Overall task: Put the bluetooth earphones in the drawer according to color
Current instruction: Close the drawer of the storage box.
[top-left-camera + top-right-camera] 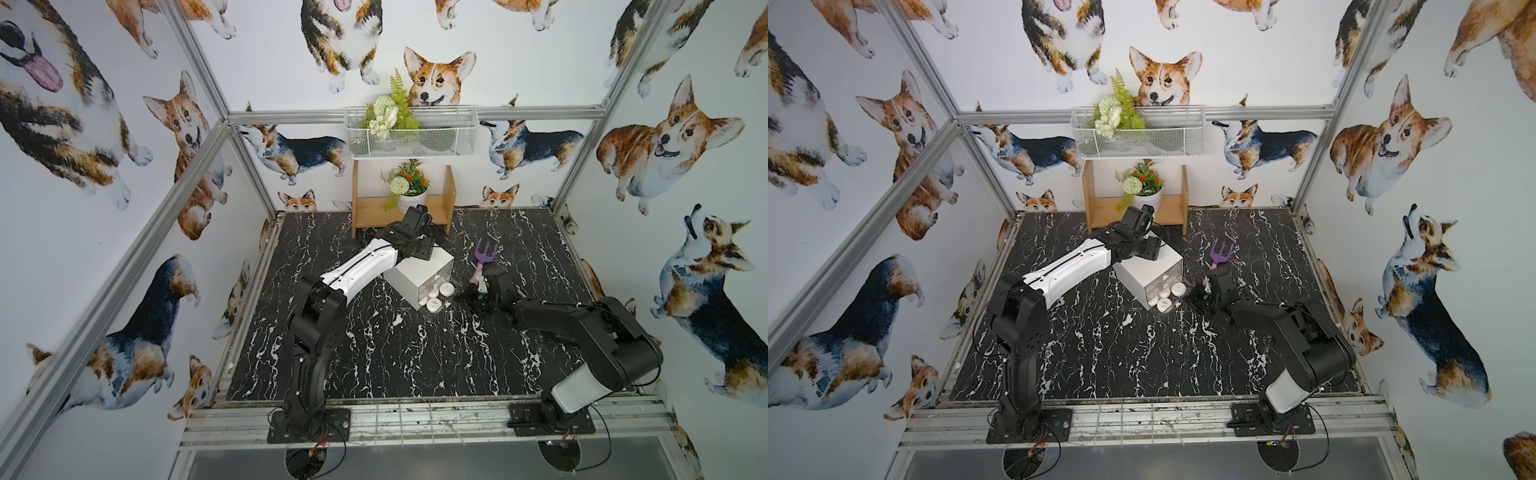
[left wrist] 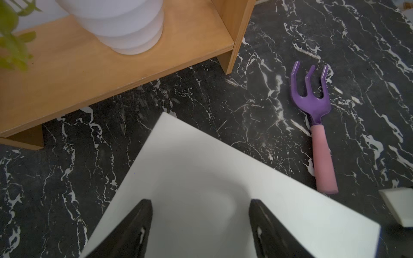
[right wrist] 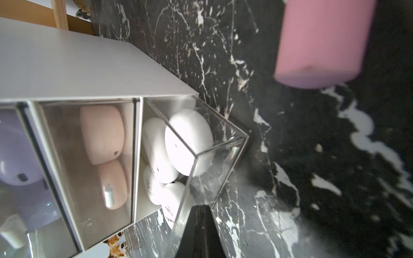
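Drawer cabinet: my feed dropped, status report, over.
Left gripper open over cabinet top. Right gripper shut at front of pulled-out bottom drawer. White earphones inside; pink ones, purple ones in closed drawers above. Nothing blocking; garden fork aside.

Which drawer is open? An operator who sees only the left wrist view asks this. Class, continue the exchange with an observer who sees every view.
Observer: The bottom drawer is pulled out.
Operator: What is in it?
Observer: Several white earphone cases, and no other colour.
Operator: Where is the right end effector?
Observer: The right end effector is shut, with its tip at that drawer's clear front wall.
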